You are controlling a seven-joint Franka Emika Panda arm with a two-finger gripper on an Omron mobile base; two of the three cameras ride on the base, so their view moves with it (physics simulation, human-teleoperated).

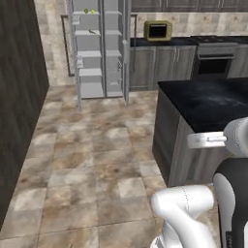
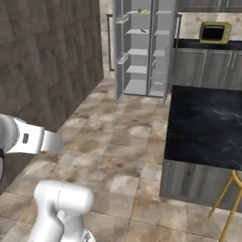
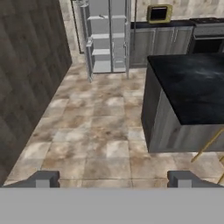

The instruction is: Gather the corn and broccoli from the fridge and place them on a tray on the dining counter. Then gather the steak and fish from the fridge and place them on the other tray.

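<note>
The fridge (image 1: 99, 53) (image 2: 142, 52) (image 3: 107, 37) stands open far ahead across the tiled floor, its doors swung wide. On its top shelf sit two tiny things side by side. The green speck looks like the broccoli (image 1: 86, 10) (image 2: 140, 10) and the yellow one like the corn (image 1: 93, 11) (image 2: 145, 11). A small dark thing (image 1: 92, 32) on the second shelf is too small to name. The dining counter (image 1: 208, 99) (image 2: 203, 123) (image 3: 192, 83) is to the right, its black top bare where it shows. My gripper (image 3: 113, 179) is open, far from the fridge, nothing between its fingertips. The trays are out of view.
A dark wood-grain wall (image 1: 19, 97) (image 3: 26, 78) runs along the left. Grey cabinets with a yellow microwave (image 1: 157, 30) (image 2: 215, 32) and an oven (image 1: 213, 60) line the back right. A yellow stool (image 2: 227, 198) stands at the counter's near end. Open tiled floor (image 3: 96, 122) leads to the fridge.
</note>
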